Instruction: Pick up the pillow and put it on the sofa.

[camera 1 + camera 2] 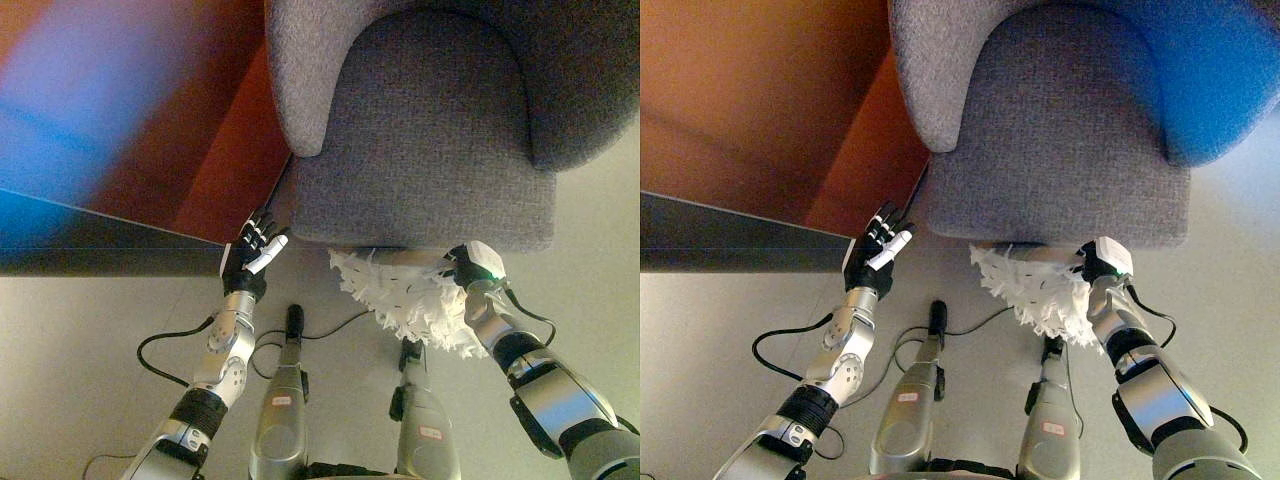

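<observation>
The sofa (425,120) is upholstered in coarse grey woven fabric, with a rounded seat cushion, a straight front face and thick curved arms wrapping either side. It stands on a smooth pale floor (90,330).

The pillow (405,295) is white and shaggy, its surface a mass of ragged tufts with an irregular fringed outline. It sits low at the sofa's front edge, its upper part against the base of the seat front, not on the seat.

The right robot hand (470,268) is at the pillow's right upper corner, pressed into the tufts. Its fingers are buried in the pile, and they are clamped on the pillow.

The left robot hand (255,250) is raised beside the sofa's left front corner, fingers straight and spread apart, holding nothing and clear of the pillow.

A reddish-brown panel (770,120) with a dark band along its lower edge lies left of the sofa.
</observation>
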